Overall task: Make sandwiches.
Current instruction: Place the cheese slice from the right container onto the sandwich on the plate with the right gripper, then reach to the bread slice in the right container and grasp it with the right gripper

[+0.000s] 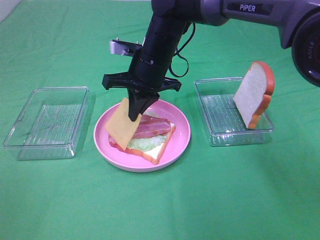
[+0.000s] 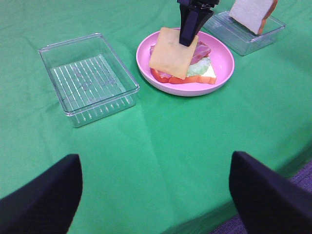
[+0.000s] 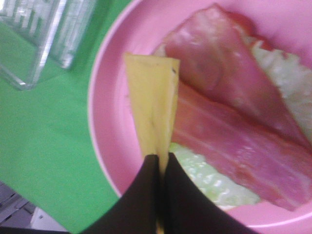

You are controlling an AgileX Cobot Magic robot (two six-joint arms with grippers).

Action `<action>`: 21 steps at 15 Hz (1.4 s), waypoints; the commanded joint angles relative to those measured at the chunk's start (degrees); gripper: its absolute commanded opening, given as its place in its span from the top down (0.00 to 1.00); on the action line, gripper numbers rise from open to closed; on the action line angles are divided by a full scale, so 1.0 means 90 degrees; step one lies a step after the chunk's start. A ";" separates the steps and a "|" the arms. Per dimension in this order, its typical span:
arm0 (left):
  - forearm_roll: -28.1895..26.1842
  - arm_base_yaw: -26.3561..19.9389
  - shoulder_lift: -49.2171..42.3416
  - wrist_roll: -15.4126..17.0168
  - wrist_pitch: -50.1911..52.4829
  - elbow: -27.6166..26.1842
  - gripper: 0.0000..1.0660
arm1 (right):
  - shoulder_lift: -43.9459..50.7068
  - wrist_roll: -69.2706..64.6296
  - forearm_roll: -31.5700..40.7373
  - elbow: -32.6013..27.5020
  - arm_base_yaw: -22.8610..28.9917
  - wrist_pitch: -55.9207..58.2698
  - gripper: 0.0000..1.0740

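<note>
1. While the right gripper (image 1: 135, 116) hung over the pink plate (image 1: 176, 142), its jaws were clamped tight on one edge of a yellow cheese slice (image 1: 121, 127); the right wrist view showed the black fingertips (image 3: 146, 190) pinched together w/ the cheese between them.
2. Cheese slice hung tilted, lower corner staying inside the plate's left rim in the exterior view; it sat above the stack, and contact w/ the stack could not be confirmed.
3. Partial sandwich (image 1: 150, 140) lay on the plate: white bread slice w/ orange-brown crust at bottom, pale green lettuce (image 1: 142, 143) on it, pink-red ham/bacon strips (image 1: 152, 126) on top.
4. Second bread slice (image 1: 254, 94) stood upright, leaning in the clear tray (image 1: 215, 130) to the right of the plate.
5. Another clear tray (image 1: 47, 122) sat to the left of the plate, apart from it.
6. Left gripper (image 2: 156, 195): fingers spread wide, nothing between them, positioned above the green cloth (image 2: 161, 141) well back from the plate.
</note>
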State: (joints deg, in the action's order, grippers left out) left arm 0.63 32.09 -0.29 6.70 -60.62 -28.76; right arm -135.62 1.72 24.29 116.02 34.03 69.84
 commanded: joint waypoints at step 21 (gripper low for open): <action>0.0013 0.0013 -0.0051 0.0006 0.0064 0.0006 0.27 | 0.1827 -0.1019 -0.2566 -0.0032 -0.2024 0.0439 0.27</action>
State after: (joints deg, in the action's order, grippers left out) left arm 0.63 32.09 -0.29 6.70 -60.62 -28.76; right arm -119.75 -7.16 1.83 116.02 16.33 69.90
